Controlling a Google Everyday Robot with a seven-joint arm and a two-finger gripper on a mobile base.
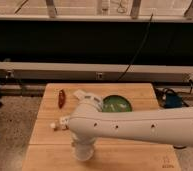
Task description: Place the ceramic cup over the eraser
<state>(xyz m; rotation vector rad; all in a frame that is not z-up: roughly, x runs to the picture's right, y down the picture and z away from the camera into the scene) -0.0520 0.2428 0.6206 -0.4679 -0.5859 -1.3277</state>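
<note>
Looking from the near edge back: the big white arm (pixel 140 127) comes in from the right and fills most of the foreground, crossing the wooden counter (pixel 45 125) and bending down toward its front-left part. The hand (pixel 83 150) is at the low end of that arm, close to the near edge of the counter, pointing downward. It reads as a pale white cylinder shape held well above the surface, and honestly I cannot tell where the hand ends and anything it might be carrying begins. So whether it's spread, pressed together or pinching something, I cannot tell. The ceramic cup may be that pale shape at the bottom of the hand, but I can't separate the two, so I won't pin it down. The eraser isn't something I can pick out either; if it's there, it's behind the arm.

Just left of the arm's bend, a few small pale bits (pixel 60 124) sit on the counter, close together. A little farther back, a white bar-shaped thing (pixel 86 95) pokes out from behind the arm, lying at an angle. Right of that is the green bowl (pixel 117 103), partly covered by the arm. Over near the back-left there's a dark red, longish object (pixel 61 98) lying well apart from the bowl.

Behind the counter a dark panel (pixel 90 42) runs across the whole width, with a black cable (pixel 140 45) hanging down over it.
</note>
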